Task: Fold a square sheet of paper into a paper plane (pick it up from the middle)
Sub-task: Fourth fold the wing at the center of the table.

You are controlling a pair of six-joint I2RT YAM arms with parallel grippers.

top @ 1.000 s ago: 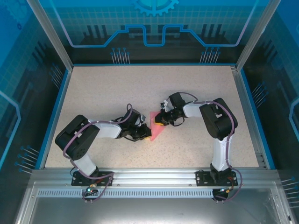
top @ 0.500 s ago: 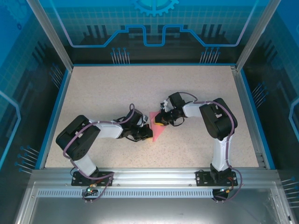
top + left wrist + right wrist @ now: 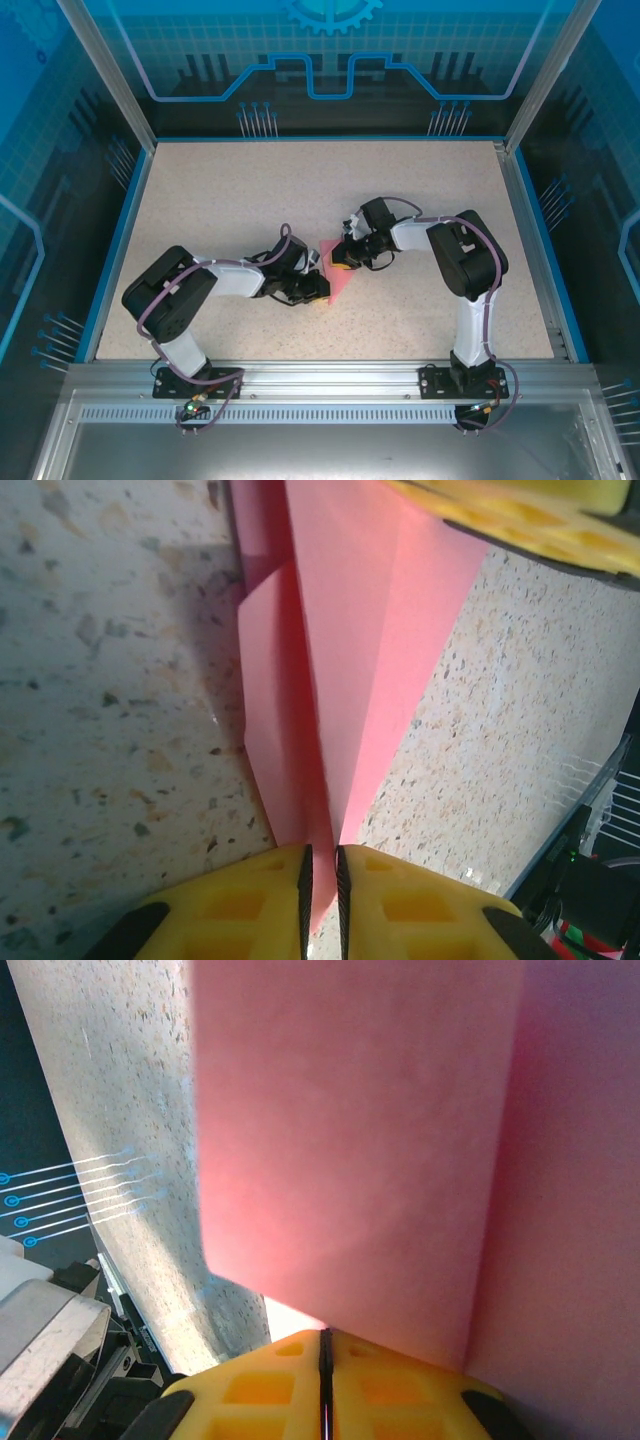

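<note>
One end pinched: your left claw (image 3: 320,885) is slightly open around the narrow tip of the pink sheet of paper (image 3: 345,650), and your right claw (image 3: 322,1360) is clenched on its wide end, mid-bench (image 3: 200,200). Long folds are layered into a wedge. You likely have the wing creases left.

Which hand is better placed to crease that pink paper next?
Probably the left hand: it is slightly open around the pink paper at its narrow tip, along the fold line. The right hand pinches the wide end.
</note>
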